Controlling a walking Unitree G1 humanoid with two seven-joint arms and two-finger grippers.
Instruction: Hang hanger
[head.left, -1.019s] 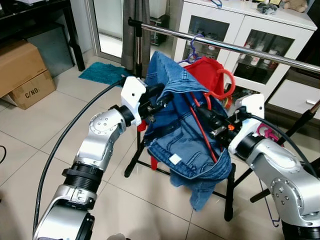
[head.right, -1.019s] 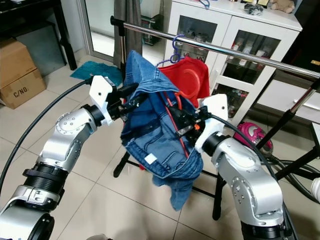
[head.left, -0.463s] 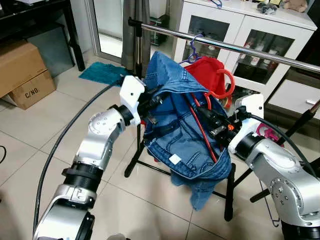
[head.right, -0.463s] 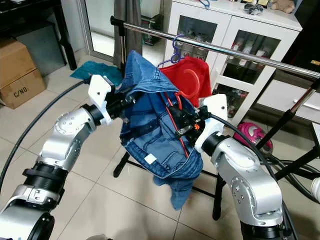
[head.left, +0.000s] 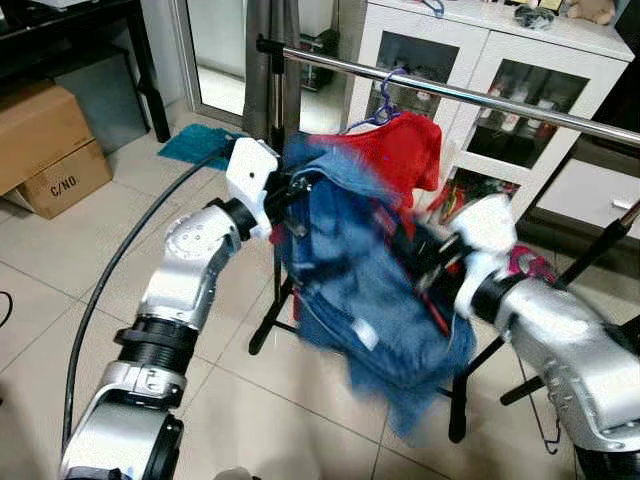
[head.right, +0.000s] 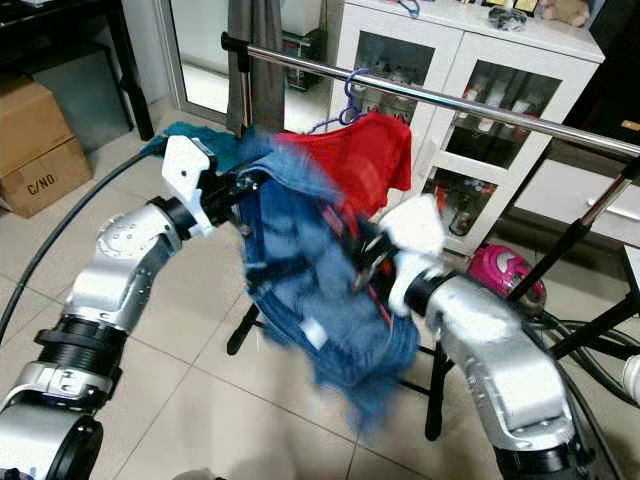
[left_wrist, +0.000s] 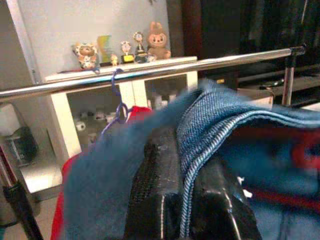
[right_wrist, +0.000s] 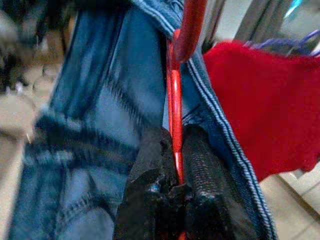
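Your right gripper is clamped on the red hanger; your left gripper pinches the denim garment, just below the rail. You are still fitting the garment onto the hanger, so next stretch its waistband over the hanger's free end.

- Red hanger: thin plastic, partly inside blue denim jeans, motion-blurred, below the rail.
- Metal clothes rail: horizontal, bearing a hung red garment.
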